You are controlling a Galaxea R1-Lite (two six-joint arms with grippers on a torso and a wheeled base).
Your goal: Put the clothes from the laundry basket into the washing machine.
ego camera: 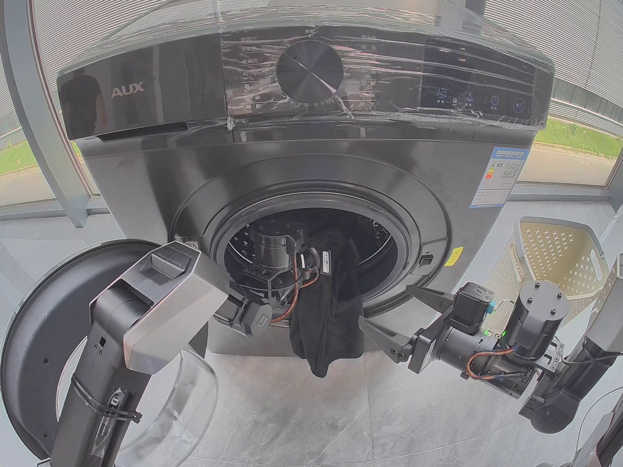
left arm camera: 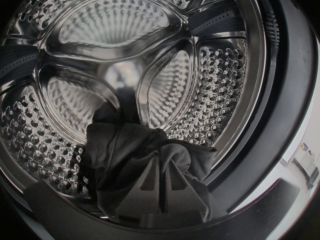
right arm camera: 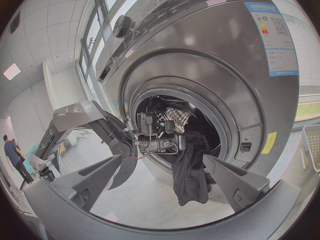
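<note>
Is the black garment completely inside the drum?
No, much of the black garment hangs out over the rim of the washing machine opening.

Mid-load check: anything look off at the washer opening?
Yes. The black garment hangs half out: one end is bunched in the drum, gripped by the left hand; the rest drapes over the door rim and dangles outside.

Washing machine (ego camera: pixel 156 183) casing: dark grey metal, brushed satin finish. Control panel (ego camera: pixel 389 79): glossy black, partly under wrinkled clear film. Drum (left arm camera: pixel 113 20): polished steel, embossed and perforated, mirror-bright. Door seal (left arm camera: pixel 290 94): matt dark rubber. Garment (ego camera: pixel 328 319): black cloth, matt, softly creased. Laundry basket (ego camera: pixel 561 248): pale perforated plastic. Floor (ego camera: pixel 311 410): smooth, glossy grey stone tile.
</note>
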